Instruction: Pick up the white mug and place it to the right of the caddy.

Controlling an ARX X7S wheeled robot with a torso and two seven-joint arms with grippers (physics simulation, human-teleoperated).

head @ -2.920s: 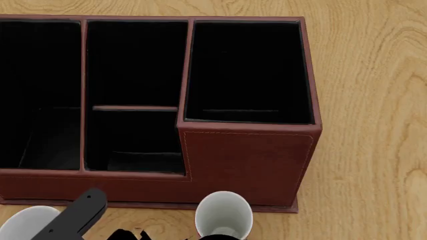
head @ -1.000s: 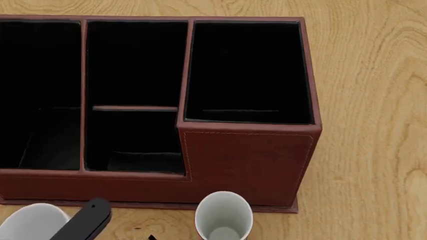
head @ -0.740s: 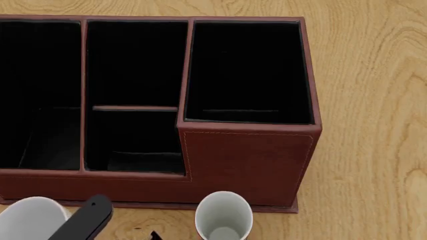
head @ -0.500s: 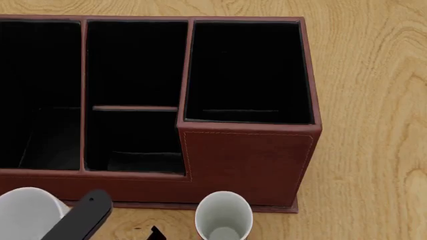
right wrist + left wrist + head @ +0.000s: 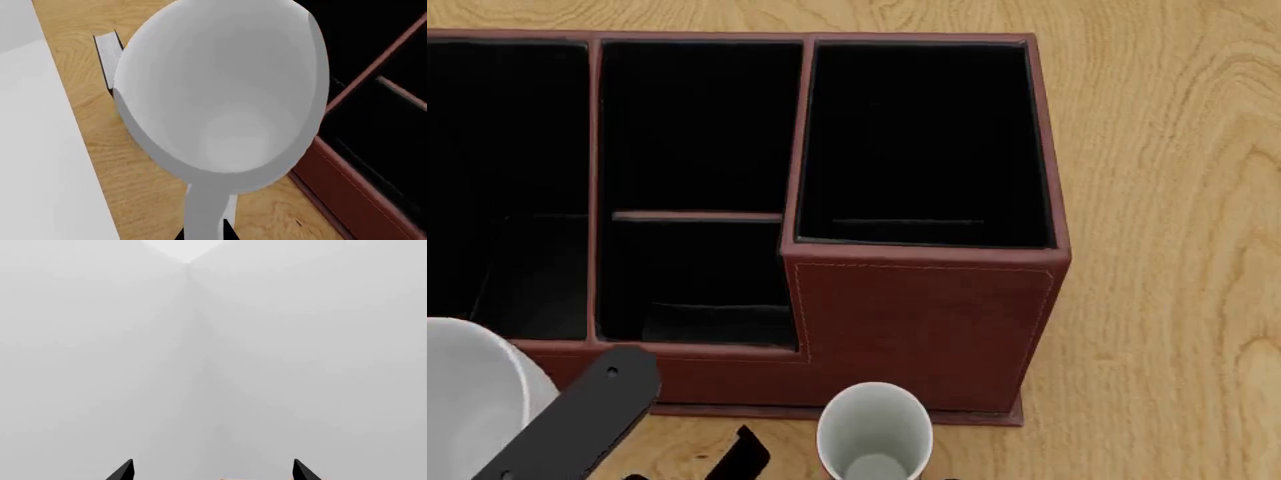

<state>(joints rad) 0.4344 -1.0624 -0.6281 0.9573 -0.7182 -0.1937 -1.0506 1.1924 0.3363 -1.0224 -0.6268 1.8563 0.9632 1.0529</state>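
So the white mug [image 5: 223,100] is at the near-left corner of the caddy [image 5: 921,320], overlapping its front wall in the head view, so I reckon it's off the wooden table [image 5: 1174,200]. It's on the wrong side, since the free spot is to the right of the taller section. The right gripper [image 5: 223,231] looks clamped on the loop handle, though its jaws are barely in shot. The left gripper [image 5: 212,474] is spread wide with nothing in it. The mug looks rigid, glossy and probably slippery. With that wide body hanging off a thin handle, I'd guess it wants to pivot, so carry it slow and level. It has to clear the narrower mug [image 5: 874,432] standing at the caddy's front.
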